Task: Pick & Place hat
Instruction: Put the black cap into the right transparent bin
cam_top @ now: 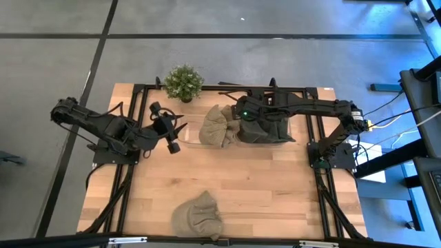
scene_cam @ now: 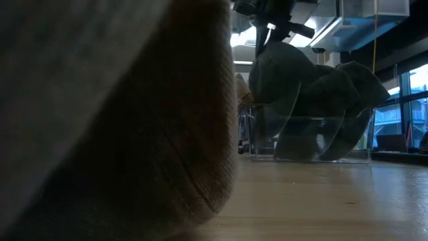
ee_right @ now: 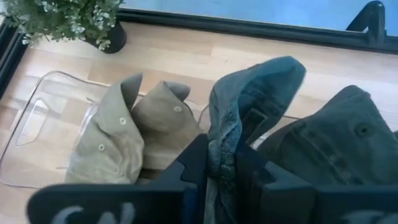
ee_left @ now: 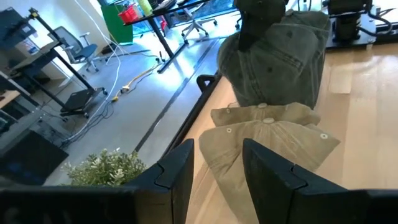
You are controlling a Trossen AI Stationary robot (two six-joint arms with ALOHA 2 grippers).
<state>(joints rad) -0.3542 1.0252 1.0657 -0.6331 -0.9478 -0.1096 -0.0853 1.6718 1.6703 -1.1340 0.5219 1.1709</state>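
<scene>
Right pincer clamped on a grey-green hat above the clear bin; left pincer apart, empty.

Right pincer (ee_right: pixel 221 171) has its fingers pinched on the folded brim of the grey-green hat (ee_right: pixel 249 106), which hangs over the clear bin (ee_right: pixel 37 118) at the back of the tabletop (cam_top: pixel 275 186). A tan hat (cam_top: pixel 217 127) lies in the bin's left part; the held hat (ee_right: pixel 336 143) is at the bin's right. Left pincer (cam_top: pixel 172 131) hovers just left of the bin, fingers (ee_left: pixel 180 174) spread with nothing between them, pointed at the tan hat. A second tan hat (cam_top: pixel 198 215) lies apart at the front edge of the tabletop. Small potted plant (cam_top: pixel 183 83) stands at the back edge, near the bin's left corner.
</scene>
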